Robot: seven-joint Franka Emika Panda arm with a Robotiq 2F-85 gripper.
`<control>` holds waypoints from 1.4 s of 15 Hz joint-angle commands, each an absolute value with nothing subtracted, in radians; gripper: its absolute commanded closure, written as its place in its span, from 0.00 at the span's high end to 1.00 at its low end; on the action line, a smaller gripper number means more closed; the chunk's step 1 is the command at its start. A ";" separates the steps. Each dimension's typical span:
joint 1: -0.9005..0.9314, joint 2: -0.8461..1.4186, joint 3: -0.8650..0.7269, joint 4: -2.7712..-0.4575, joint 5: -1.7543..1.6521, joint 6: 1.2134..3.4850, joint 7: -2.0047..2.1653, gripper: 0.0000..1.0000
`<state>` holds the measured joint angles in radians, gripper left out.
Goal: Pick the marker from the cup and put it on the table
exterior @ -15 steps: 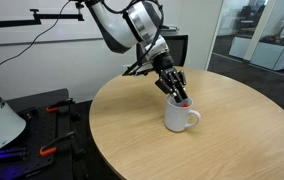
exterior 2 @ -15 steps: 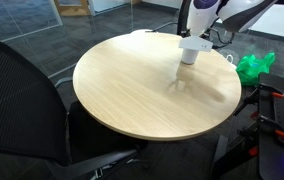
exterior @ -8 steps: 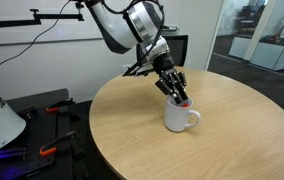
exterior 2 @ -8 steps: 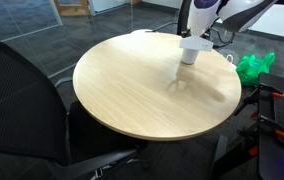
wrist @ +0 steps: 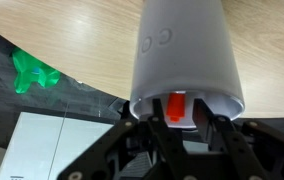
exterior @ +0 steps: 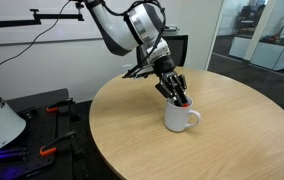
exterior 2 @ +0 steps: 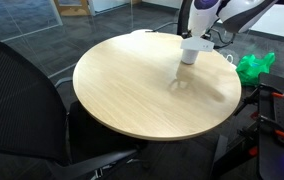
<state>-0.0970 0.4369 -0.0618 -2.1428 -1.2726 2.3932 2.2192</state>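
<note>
**A:** How is the claw standing?

**B:** The gripper (wrist: 179,120) is drawn in narrow. In the wrist view its black fingers (wrist: 152,130) sit on either side of the marker (wrist: 177,107) and look clear of it, so I don't take it as a pinch on the red end.

**A:** And where is the marker?

**B:** It is in the cup (wrist: 187,50). The red end shows right at the mouth of the mug, between the fingers, and the rest is hidden inside. In an exterior view a bit of red (exterior: 183,101) shows just above the rim, under the fingertips.

**A:** Is the cup upright?

**B:** Yes. It stands upright on the table (exterior: 122,135), with its handle toward the right of that picture. The gripper leans down into its mouth at a slant, and the arm (exterior: 122,25) rises behind it.

**A:** Whereabouts on the table?

**B:** In an exterior view the cup (exterior 2: 190,52) stands near the far edge of the round wooden top (exterior 2: 132,90).

**A:** Anything else around?

**B:** A crumpled green thing (exterior 2: 252,67) lies off the table beyond that edge. A black chair (exterior 2: 22,90) stands at the near side, well apart from the cup.
</note>
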 commanded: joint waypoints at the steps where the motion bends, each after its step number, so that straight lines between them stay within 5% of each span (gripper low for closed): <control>1: -0.105 0.436 -0.072 -2.145 -1.250 2.429 2.179 0.38; 8: -0.109 0.451 -0.073 -2.132 -1.237 2.422 2.178 0.37; 14: -0.107 0.462 -0.075 -2.119 -1.216 2.415 2.179 0.00; 21: -0.080 0.438 -0.079 -2.130 -1.232 2.388 2.217 0.05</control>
<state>-0.1044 0.4591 -0.0644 -2.1254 -1.2325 2.3964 2.2185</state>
